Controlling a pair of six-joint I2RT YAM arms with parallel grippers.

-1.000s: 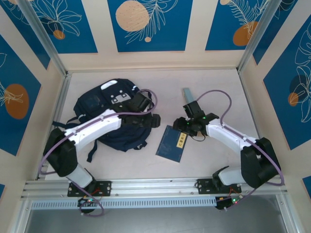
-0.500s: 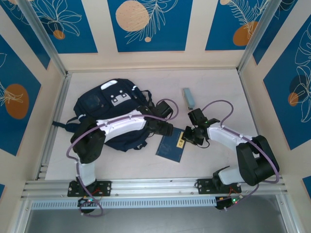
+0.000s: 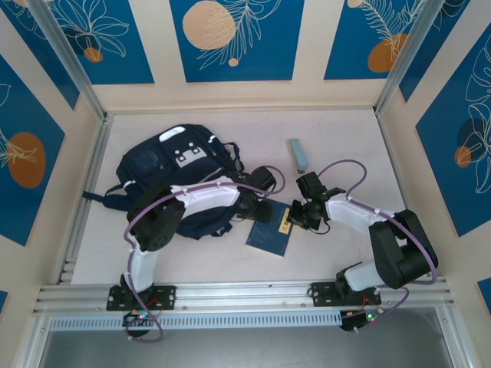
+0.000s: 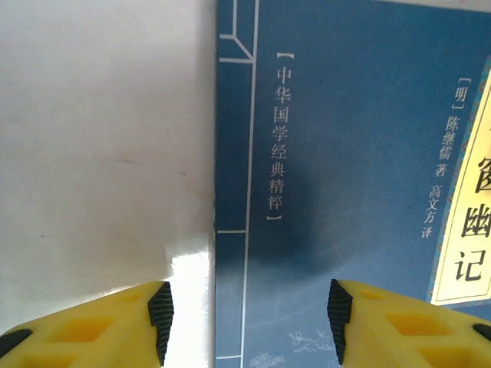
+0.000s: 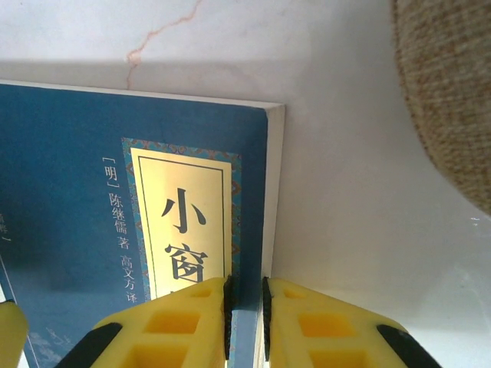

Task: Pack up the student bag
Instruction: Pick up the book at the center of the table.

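Fingers (image 4: 115,330) of the left gripper (image 4: 249,313) stood apart over the spine edge of the blue book (image 4: 345,153); the right gripper (image 5: 245,307) pinched its opposite edge. The student bag (image 3: 165,165) lay rear-left on the table (image 3: 345,130), the book just right of it, a small grey case (image 3: 298,155) farther back.

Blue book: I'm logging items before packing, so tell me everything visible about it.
The blue book is a thin paperback with a dark blue cover, a yellow title panel of Chinese characters and white page edges. It lies flat and closed on the pale table, right of the student bag. The right gripper pinches its page-side edge; the left gripper stands open astride its spine edge.
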